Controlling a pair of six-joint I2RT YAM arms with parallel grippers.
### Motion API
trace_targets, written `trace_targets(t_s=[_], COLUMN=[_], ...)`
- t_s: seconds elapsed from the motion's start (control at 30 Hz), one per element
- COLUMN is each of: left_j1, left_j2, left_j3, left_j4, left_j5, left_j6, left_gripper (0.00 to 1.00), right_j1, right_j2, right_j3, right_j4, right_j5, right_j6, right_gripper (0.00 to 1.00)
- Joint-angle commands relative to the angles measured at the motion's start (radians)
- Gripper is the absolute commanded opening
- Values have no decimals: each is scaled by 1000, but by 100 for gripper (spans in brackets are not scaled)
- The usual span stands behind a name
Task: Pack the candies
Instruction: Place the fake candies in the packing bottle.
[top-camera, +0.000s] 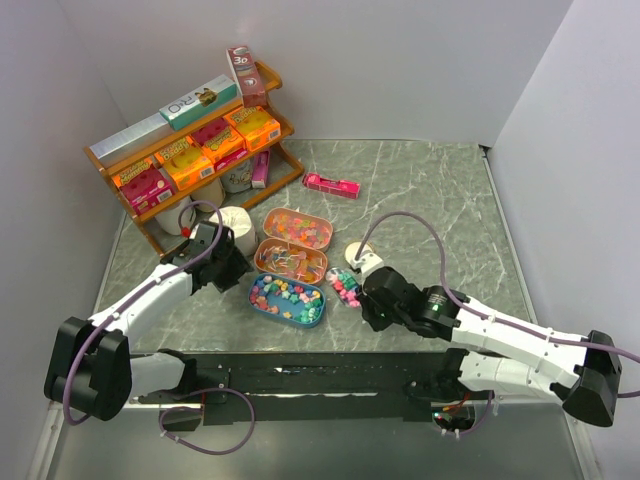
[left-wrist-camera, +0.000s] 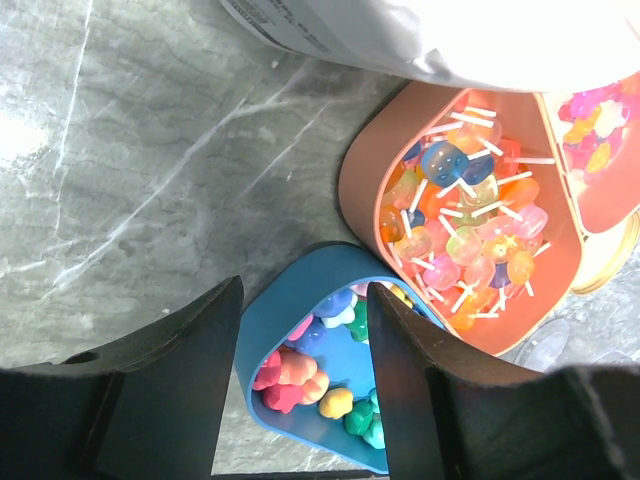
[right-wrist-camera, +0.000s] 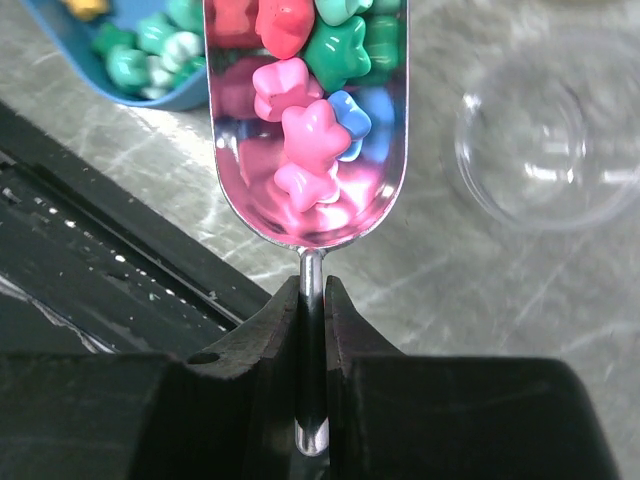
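Right gripper (right-wrist-camera: 312, 300) clamps the handle of the scoop (right-wrist-camera: 378, 200), held level so the candies (right-wrist-camera: 300, 140) heaped in it don't spill, bound for the cup (right-wrist-camera: 540, 140), I'd guess. Left gripper (left-wrist-camera: 305, 290) hovers part open beside the blue tray (left-wrist-camera: 300, 275), not touching it

A grey-green marbled surface (top-camera: 430, 190) with pale veins running across it fills the floor of the scene. Plain white walls close it in on three sides: a back wall (top-camera: 400, 60), a left wall (top-camera: 40, 120) and a right wall (top-camera: 580, 130), the last two slanting inward toward the far corners. In the far left corner a brown wooden shelf (top-camera: 98, 158) with two tiers stands on the surface, set at an angle to the walls. A black strip (top-camera: 330, 372) runs along the near edge. The light is soft and even, with one bright patch (left-wrist-camera: 25, 135) of glare on the stone in the left wrist view.
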Motion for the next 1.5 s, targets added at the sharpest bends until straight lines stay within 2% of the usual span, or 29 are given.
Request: trace_targets(t_s=[0.0,0.13,0.3,0.47,0.67,0.97,1.23,1.47], left_j1=[3,3,3,3,4,3,3,3], left_j2=[4,21,38,49,41,37,18,27], left_j3=[20,29,40,49,41,15,9,12], left_j4=[40,40,43,41,53,84,98,99], left_j5=[9,14,23,23,28,34,44,44], left_j6=[27,34,35,40,34,11,0,0], left_gripper=[59,58,59,60,63,68,72,75], right_j1=[-7,-7,-7,-7,-36,-136,-308,-352], right_j2=[-27,-53,-94,-111,-137,-82,-27,24], right_j3=[2,8,13,17,60,106,186,227], right_j4=[-63,-151,-229,-289,-375,-404,-488,-543], right_j5=[113,222,248,214,106,-36,-158,-229], right_j6=[147,267,353,422,462,433,332,284], right_gripper=[0,0,0,0,0,0,0,0])
